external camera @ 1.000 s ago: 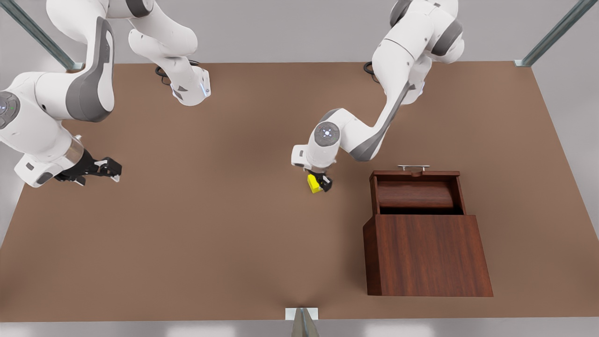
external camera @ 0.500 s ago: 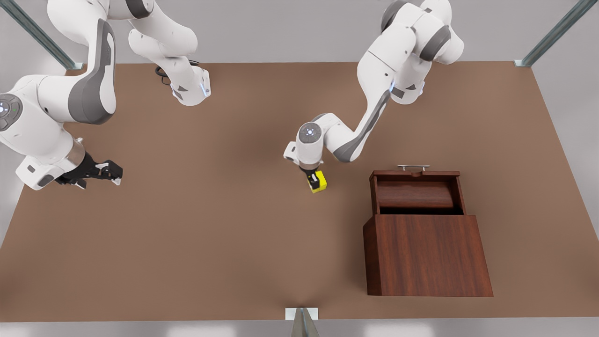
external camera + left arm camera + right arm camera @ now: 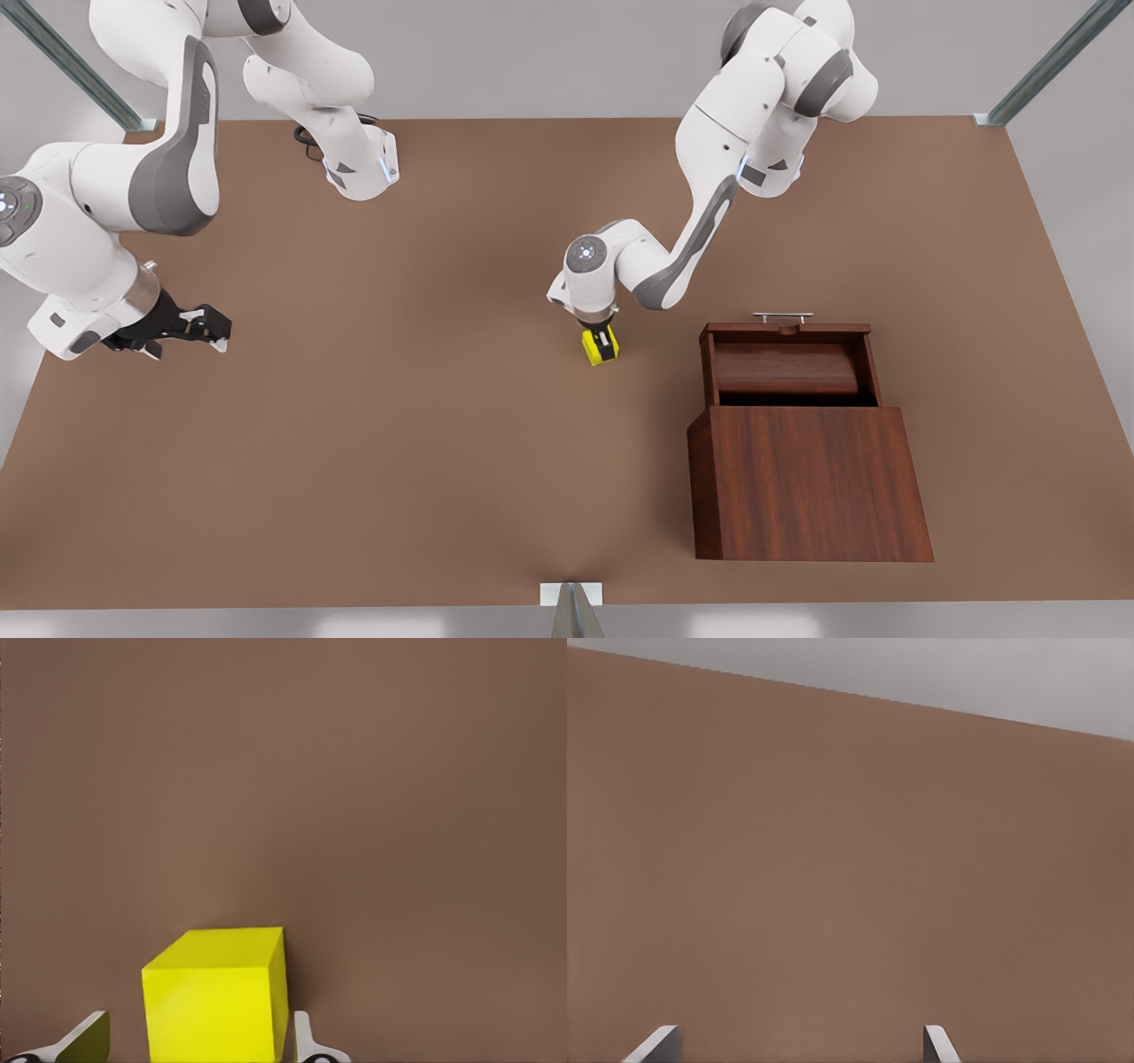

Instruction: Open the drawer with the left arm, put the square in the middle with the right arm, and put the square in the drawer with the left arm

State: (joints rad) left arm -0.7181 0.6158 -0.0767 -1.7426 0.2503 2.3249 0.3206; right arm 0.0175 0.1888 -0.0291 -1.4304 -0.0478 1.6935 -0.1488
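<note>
The square [image 3: 600,346] is a little bright yellow block with plain, smooth faces and sharp corners. It is much smaller than the wooden cabinet [image 3: 808,483]. It sits on the brown table [image 3: 399,461], near the middle, off to the front view's left of the drawer [image 3: 787,363].

The left gripper [image 3: 603,344] is right over the square, pointing down. In the left wrist view the square [image 3: 218,999] sits between the two fingers [image 3: 304,1041]. One finger is just beside a yellow face and the other has a gap next to it. The fingers are spread apart and not squeezing the block.

The drawer is pulled out of the cabinet. It is dark reddish-brown wood with lines in it, and it has a thin silver handle [image 3: 783,316] on its far edge. The inside of the drawer is bare wood.

The right gripper [image 3: 202,323] waits far away on the front view's left, above the table. Its fingers [image 3: 656,1045] are spread wide with just brown table between them.
</note>
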